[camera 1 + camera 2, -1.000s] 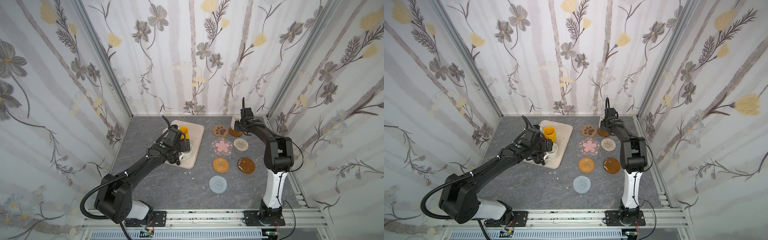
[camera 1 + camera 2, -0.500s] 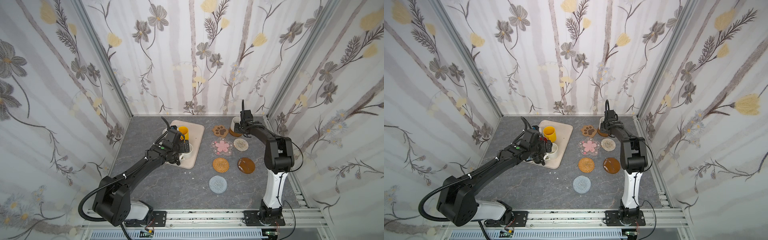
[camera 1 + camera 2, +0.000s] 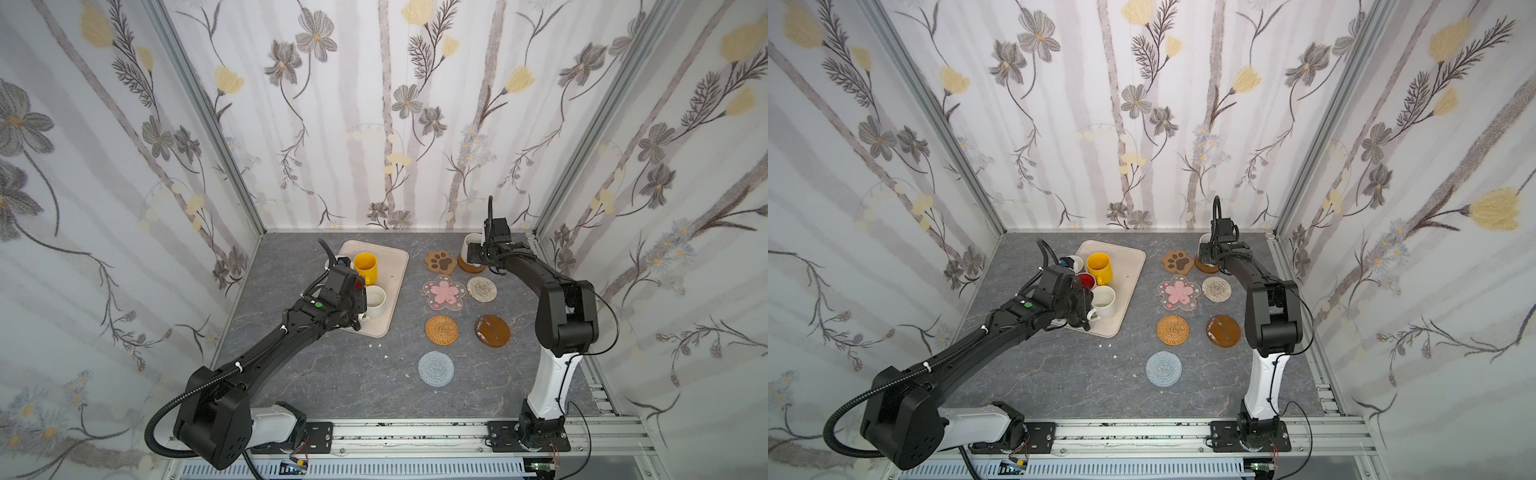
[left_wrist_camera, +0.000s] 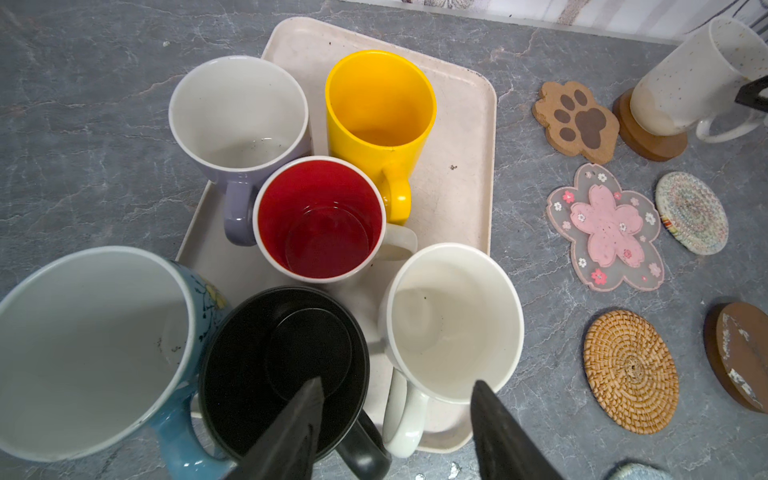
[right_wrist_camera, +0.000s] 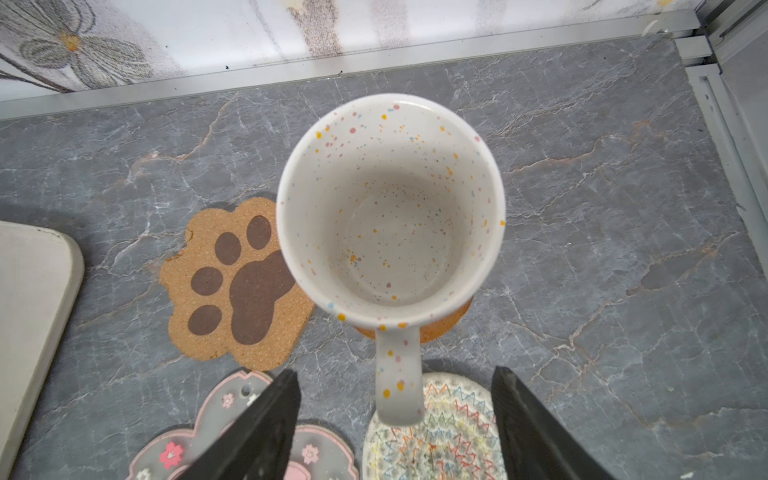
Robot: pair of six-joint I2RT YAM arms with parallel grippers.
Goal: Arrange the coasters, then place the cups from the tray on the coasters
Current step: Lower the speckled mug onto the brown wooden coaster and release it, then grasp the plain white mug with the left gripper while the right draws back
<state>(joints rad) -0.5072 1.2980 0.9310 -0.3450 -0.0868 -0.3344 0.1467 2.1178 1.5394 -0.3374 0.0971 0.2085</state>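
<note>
right end effector point(image 5: 395, 372) open, jaws straddling the speckled mug point(image 5: 390, 208) handle, clear of it; mug sits on wooden coaster point(image 5: 444, 324). left end effector point(image 4: 397, 384) open, one finger over black mug point(image 4: 282, 353) on tray point(image 4: 453, 166).

Spread the jaws of the right gripper point(image 5: 395, 372) wide, off the handle of the white speckled mug point(image 5: 390, 208) on the wooden round coaster point(image 5: 444, 326) near the far right corner of the table point(image 3: 332, 374). Narrowed the left gripper point(image 4: 397, 381) from full spread to about half by the near edge of the tray point(image 4: 457, 166), 1 finger over the mouth of the black mug point(image 4: 282, 357), the other over the rim of the cream mug point(image 4: 453, 320).
</note>
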